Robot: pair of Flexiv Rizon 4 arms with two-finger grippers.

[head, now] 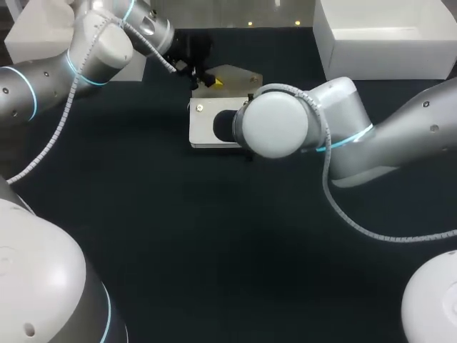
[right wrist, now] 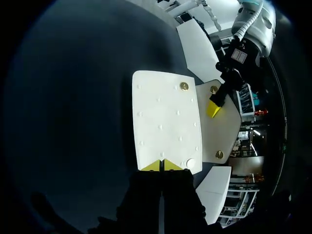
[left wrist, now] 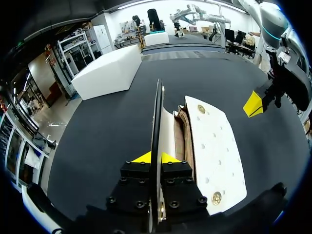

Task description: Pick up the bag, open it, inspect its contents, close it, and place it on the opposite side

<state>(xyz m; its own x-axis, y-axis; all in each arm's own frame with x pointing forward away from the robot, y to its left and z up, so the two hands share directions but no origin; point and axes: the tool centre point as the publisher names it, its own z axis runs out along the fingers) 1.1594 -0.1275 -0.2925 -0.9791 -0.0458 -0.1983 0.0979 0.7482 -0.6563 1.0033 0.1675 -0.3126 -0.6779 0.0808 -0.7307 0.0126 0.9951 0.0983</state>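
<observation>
White bag (head: 203, 125) lying flat, flap (head: 232, 77) open.

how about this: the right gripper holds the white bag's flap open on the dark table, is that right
No: the left gripper holds the flap of the white bag open on the dark table. The left wrist view shows the flap clamped between its fingers.

Two robot arms, the left arm (head: 93, 43) and the right arm (head: 343, 128), built of rounded, glossy white and silver-grey segments; thin glowing cyan rings (head: 350, 137) mark the joints; a pale ribbed cable (head: 400, 239) trails along each arm; small dark screws dot the casings; the left gripper (left wrist: 155, 158) is a black block studded with round bolt heads; the right gripper (right wrist: 162, 165) is dark too; both end in bright yellow wedge tips.
</observation>
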